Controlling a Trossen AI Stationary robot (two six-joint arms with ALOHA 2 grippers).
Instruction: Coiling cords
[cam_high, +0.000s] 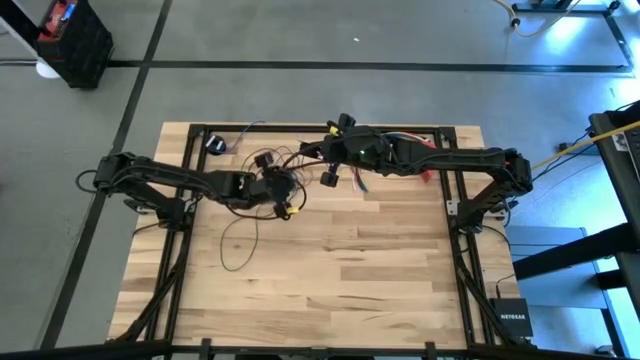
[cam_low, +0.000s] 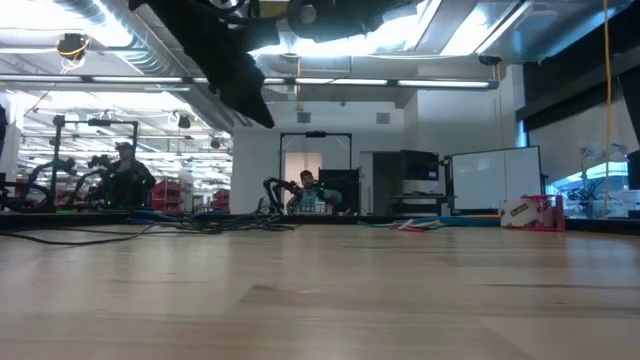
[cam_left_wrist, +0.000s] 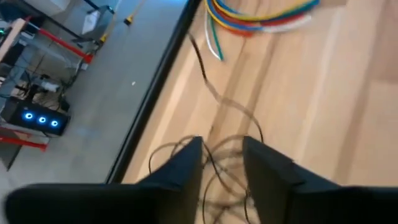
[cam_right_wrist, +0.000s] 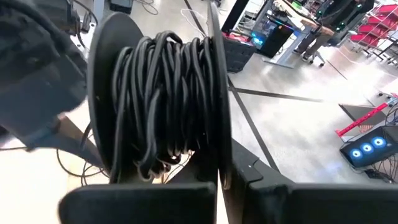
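A: Where's the cord?

B: The cord (cam_high: 245, 235) lies in loose loops on the wooden table (cam_high: 330, 290), left of centre, running up toward the far edge. Part of it is already wound on a black spool (cam_right_wrist: 165, 99). Small black puck (cam_high: 215, 145) sits near the far left corner.

A: Left gripper?

B: Left gripper (cam_left_wrist: 222, 163) is well above the loops near the table's middle. Fingers (cam_left_wrist: 186, 168) apart, thin strands visible through the gap, nothing pinched that I can see.

A: Right one?

B: Right gripper (cam_right_wrist: 225, 180) is at the far edge, just beside the left one. Fingers together, clamped on the spool's rim, spool upright in front of the wrist.

A: Anything else nearby?

B: Bundle of coloured wires (cam_left_wrist: 261, 15) beyond the loops, close to the table's edge.
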